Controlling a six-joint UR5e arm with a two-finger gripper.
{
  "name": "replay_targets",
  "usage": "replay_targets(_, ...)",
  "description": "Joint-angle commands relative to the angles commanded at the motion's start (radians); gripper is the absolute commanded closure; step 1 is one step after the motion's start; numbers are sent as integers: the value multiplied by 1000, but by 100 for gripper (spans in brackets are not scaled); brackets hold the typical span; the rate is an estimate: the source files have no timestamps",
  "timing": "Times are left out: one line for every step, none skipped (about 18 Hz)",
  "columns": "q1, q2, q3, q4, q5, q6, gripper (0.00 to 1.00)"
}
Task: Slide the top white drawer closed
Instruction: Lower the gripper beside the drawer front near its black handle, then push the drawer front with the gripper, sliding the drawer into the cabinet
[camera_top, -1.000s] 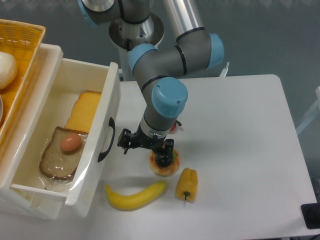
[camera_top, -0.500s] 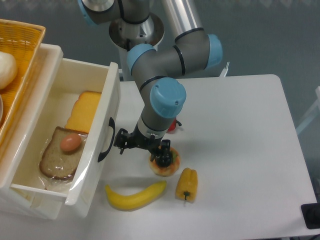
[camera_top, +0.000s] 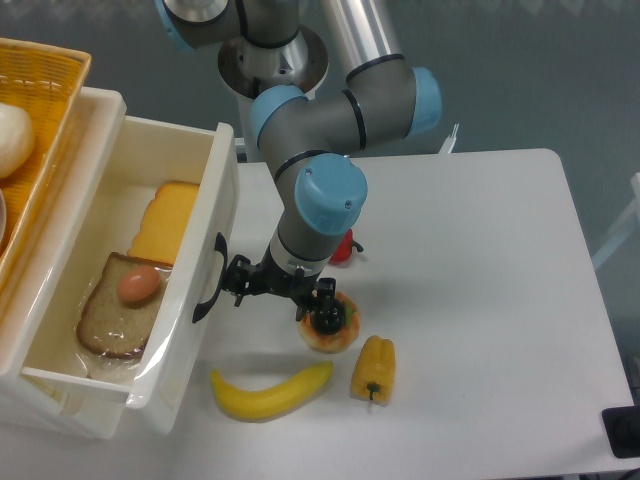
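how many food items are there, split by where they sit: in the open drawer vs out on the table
In the top white drawer: 3 - bread slice, egg, cheese slice
On the table: 4 - banana, yellow pepper, round pizza-like piece, red item partly hidden behind the arm
Total: 7

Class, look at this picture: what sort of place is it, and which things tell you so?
Probably a robotics lab set up as a mock kitchen. A robot arm stands at a plain white table with what look like toy foods, such as a banana, and an open white drawer holding bread.
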Motion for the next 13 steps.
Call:
replay_targets(0,2,0,-3,0,0,0)
replay_targets(-2,2,0,-3,-2,0,0)
replay_targets(-2,2,0,-6,-2,0,0)
replay_targets(-3,3,0,-12,-2,0,0)
replay_targets(-9,3,0,-15,-2,0,0)
replay_targets(-15,3,0,-15,-2,0,0)
replay_targets(-17,9,0,-15,-2,0,0)
replay_targets(-20,11,0,-15,-5,0,0)
replay_targets(-26,12,2,-15,-12,2,0)
replay_targets(-28,17,0,-17,-20,0,0)
replay_targets(-28,18,2,-17,-24,0,0)
replay_targets(-31,18,0,-17,-28,0,0)
replay_targets(-35,20,0,-17,-32,0,0)
